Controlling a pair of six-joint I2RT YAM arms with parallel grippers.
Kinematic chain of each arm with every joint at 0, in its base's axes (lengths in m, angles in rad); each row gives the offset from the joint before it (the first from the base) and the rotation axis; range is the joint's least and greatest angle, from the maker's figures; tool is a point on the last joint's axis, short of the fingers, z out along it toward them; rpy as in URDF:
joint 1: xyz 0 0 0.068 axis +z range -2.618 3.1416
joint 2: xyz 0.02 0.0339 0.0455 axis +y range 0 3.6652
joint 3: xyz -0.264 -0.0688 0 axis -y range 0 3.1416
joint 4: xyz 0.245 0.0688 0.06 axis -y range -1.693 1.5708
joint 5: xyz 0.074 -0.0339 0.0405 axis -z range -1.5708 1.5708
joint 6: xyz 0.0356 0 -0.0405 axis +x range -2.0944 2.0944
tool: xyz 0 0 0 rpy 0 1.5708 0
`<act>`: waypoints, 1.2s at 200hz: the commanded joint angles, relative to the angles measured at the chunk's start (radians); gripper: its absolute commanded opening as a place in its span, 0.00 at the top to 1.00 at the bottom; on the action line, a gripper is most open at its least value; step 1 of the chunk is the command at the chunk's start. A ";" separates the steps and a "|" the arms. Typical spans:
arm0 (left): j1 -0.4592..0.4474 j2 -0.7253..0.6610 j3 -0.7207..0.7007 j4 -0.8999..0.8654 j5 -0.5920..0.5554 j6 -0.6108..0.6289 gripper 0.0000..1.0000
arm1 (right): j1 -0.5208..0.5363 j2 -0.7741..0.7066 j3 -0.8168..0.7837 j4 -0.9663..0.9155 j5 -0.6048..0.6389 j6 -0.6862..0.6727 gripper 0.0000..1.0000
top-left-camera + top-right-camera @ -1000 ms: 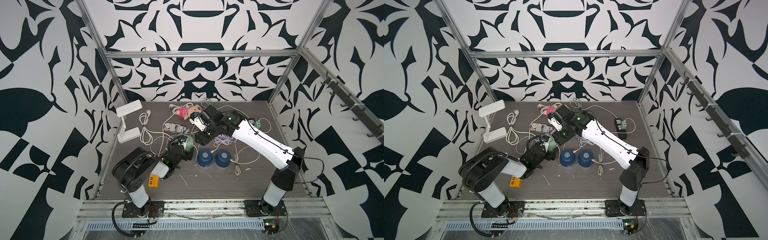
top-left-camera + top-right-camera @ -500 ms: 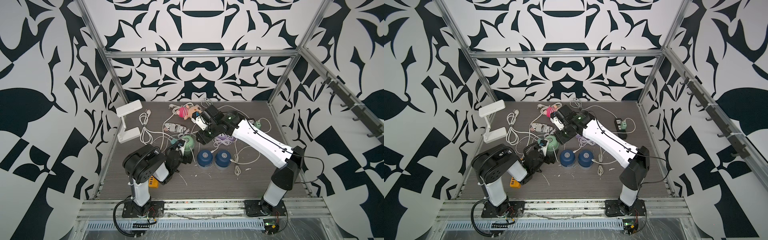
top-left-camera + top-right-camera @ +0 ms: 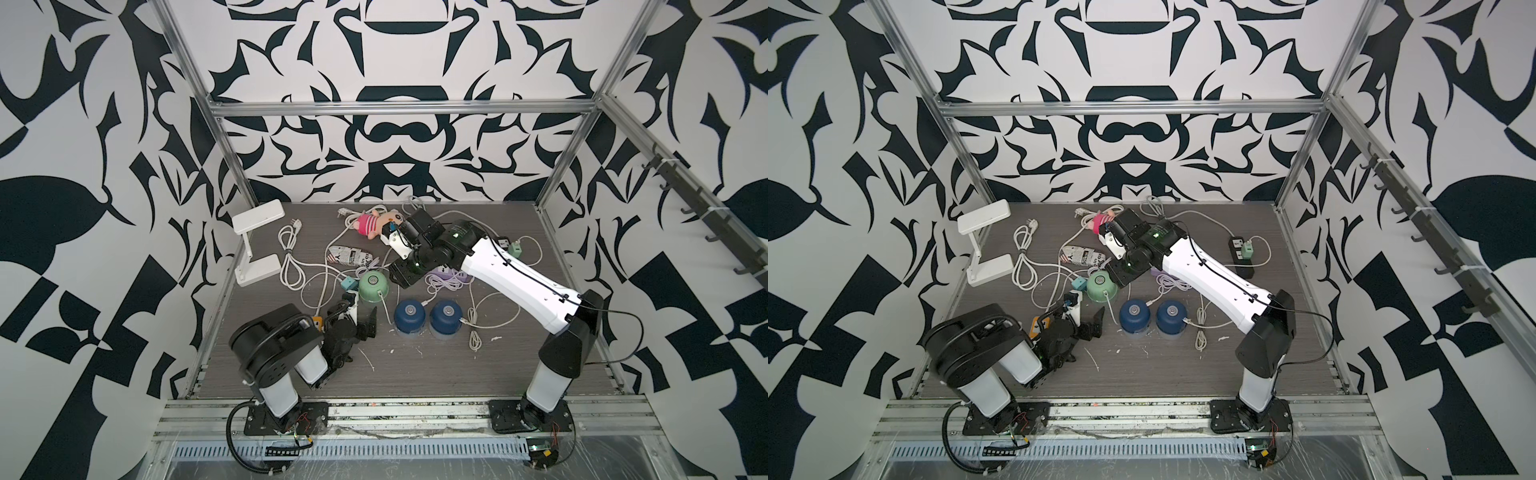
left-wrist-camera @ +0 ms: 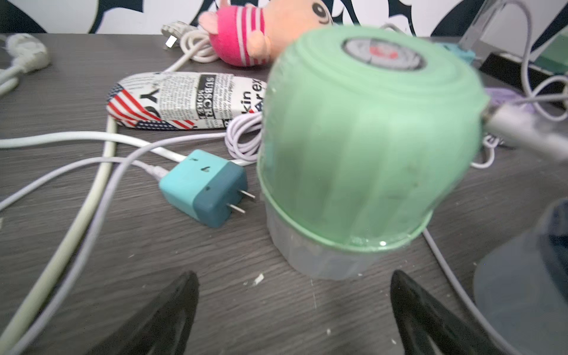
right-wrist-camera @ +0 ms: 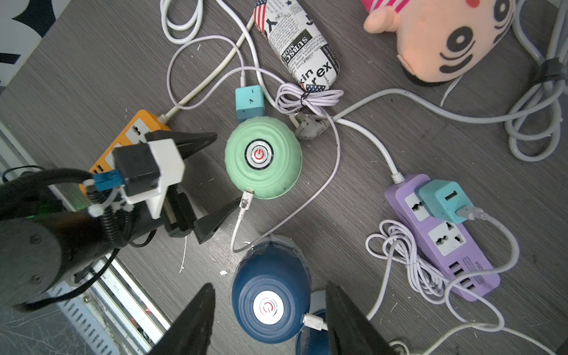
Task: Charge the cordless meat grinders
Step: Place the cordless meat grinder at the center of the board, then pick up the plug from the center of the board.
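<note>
Since a second ago the left arm has folded back toward its base, and the left gripper (image 4: 295,273) has come off the mint green grinder (image 3: 374,284). Its jaws are now spread wide with nothing between them, just short of the grinder's clear cup. The grinder itself has barely shifted. It stands upright on the grey table (image 3: 415,365), left of centre, with a white cable's plug (image 5: 246,198) at its side, though whether the plug is fully seated cannot be told. A loose teal plug adapter (image 4: 204,187) lies just beside it, prongs toward the cup. A dark blue grinder (image 3: 409,316) and a second dark blue grinder (image 3: 446,313) stand side by side in front of it, nearer the arm bases. The right gripper (image 5: 270,285) hangs above the table beside the mint one, its jaws apart and gripping nothing. In its wrist view the first blue dome shows between the fingers, well below them. Further right lies the purple power strip (image 5: 442,233) with another teal adapter (image 5: 442,199) plugged in. The orange power strip (image 5: 135,129) sits under the left gripper.
</note>
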 commanded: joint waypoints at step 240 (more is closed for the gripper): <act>0.458 -0.250 0.950 -1.889 0.515 -0.306 0.31 | -0.012 -0.110 -0.147 0.189 0.049 0.060 0.51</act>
